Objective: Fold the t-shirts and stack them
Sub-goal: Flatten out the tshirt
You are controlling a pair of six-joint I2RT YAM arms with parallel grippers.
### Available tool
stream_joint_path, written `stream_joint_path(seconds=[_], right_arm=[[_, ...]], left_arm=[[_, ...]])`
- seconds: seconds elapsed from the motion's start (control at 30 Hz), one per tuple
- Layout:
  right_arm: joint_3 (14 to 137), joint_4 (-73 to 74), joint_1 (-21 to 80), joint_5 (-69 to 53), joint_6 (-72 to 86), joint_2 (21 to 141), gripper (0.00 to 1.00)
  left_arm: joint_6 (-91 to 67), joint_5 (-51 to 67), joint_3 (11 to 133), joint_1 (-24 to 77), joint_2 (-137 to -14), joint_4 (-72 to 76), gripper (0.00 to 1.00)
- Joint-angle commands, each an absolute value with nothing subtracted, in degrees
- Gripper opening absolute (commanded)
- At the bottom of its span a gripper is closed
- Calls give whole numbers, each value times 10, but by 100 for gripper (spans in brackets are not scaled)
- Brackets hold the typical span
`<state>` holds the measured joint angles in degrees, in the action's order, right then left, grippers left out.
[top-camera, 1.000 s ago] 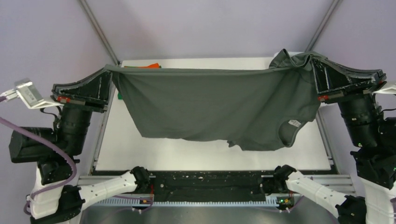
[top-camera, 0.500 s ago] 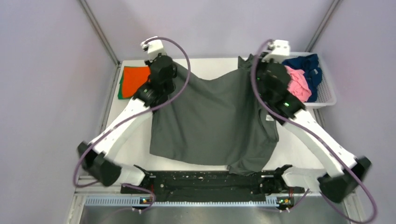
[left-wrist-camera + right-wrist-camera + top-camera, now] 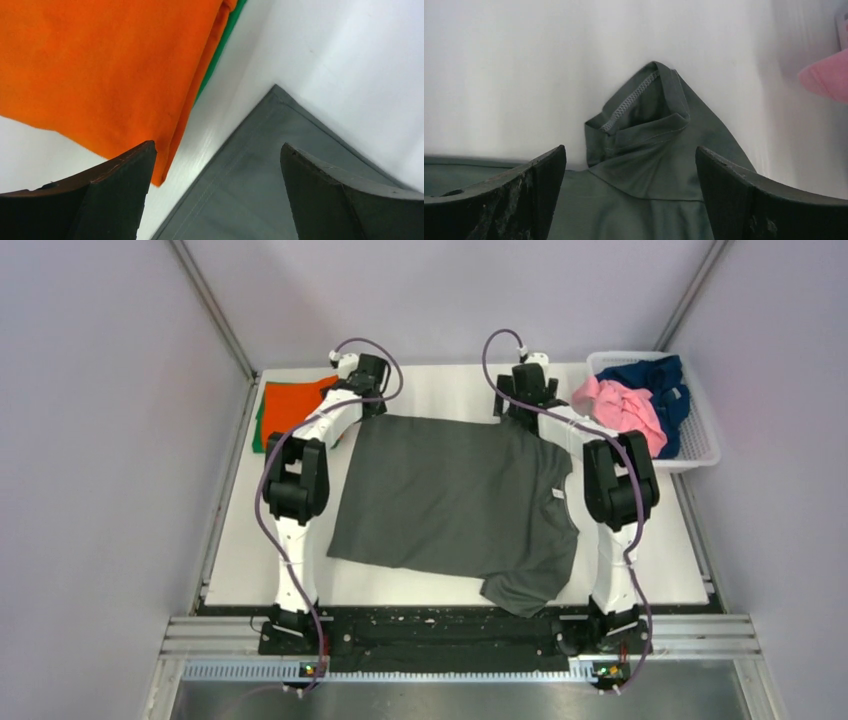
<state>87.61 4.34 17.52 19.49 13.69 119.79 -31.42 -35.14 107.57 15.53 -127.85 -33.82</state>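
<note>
A dark grey t-shirt [image 3: 450,505] lies spread flat on the white table [image 3: 250,550], its white neck label to the right. My left gripper [image 3: 370,402] hovers open just over the shirt's far left corner [image 3: 270,170], and nothing sits between its fingers [image 3: 120,190]. My right gripper [image 3: 519,406] stands open over the bunched far right sleeve [image 3: 649,145], which lies loose on the table. A folded orange t-shirt [image 3: 290,408] rests on a green one [image 3: 221,47] at the far left. Pink [image 3: 622,407] and navy [image 3: 655,375] t-shirts are crumpled in the basket.
The white lattice basket [image 3: 702,445] stands at the far right corner of the table. Metal frame posts rise at both back corners. A black rail [image 3: 440,635] with the arm bases runs along the near edge.
Both grippers have opened and let go of the grey t-shirt. It was hanging stretched between them a second ago; it now lies flat on the table, and both arms reach forward over its far edge.
</note>
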Motion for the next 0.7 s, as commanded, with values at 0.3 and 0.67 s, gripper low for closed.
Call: stream_joint_path(seconds=[0.3, 0.67], right_arm=[[726, -25, 155, 80, 211, 1004, 99], [818, -51, 114, -18, 226, 1164, 99]], left_arm=[[-313, -115, 884, 163, -1080, -184, 99], [-354, -28, 824, 163, -1144, -173, 99]])
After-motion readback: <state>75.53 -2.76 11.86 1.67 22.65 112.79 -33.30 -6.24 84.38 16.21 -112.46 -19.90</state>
